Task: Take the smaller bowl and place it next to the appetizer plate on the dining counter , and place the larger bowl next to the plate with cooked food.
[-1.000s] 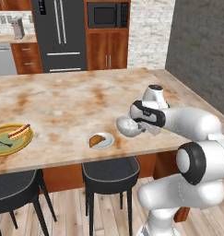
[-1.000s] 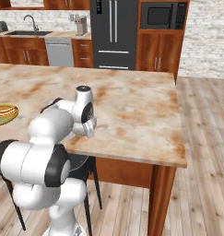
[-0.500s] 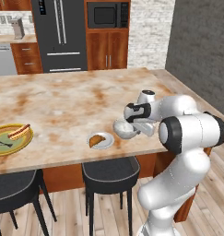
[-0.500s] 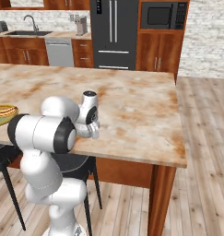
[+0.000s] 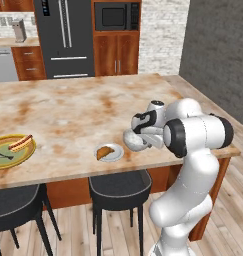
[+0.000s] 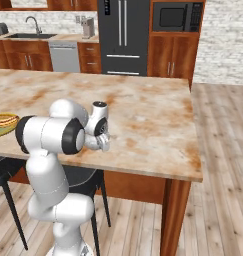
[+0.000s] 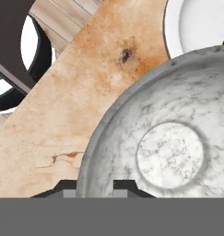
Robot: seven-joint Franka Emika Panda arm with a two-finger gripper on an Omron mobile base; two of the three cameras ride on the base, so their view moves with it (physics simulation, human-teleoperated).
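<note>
The smaller bowl (image 5: 131, 140), mottled grey-white, is low over the dining counter (image 5: 78, 102), just right of the small white appetizer plate (image 5: 109, 152) with its brown pastry. My gripper (image 5: 143, 135) is shut on the bowl's right rim. In the hand view the bowl (image 7: 171, 152) is close up and its rim runs between my fingertips (image 7: 125, 185), with the appetizer plate (image 7: 196, 25) beyond it. The yellow-olive plate with cooked food (image 5: 12, 151) lies at the counter's far left, and its edge (image 6: 3, 123) appears in the right base view. The larger bowl is out of view.
Two black stools (image 5: 119, 183) (image 5: 13, 202) stand under the counter's front edge, one of them (image 7: 14, 48) at the upper left of the hand view. The bowl is close to that front edge. A dark fridge (image 5: 64, 37) and wooden cabinets stand far behind.
The arm has folded in, and the gripper has carried the smaller bowl left and slightly down, closer to the appetizer plate.
</note>
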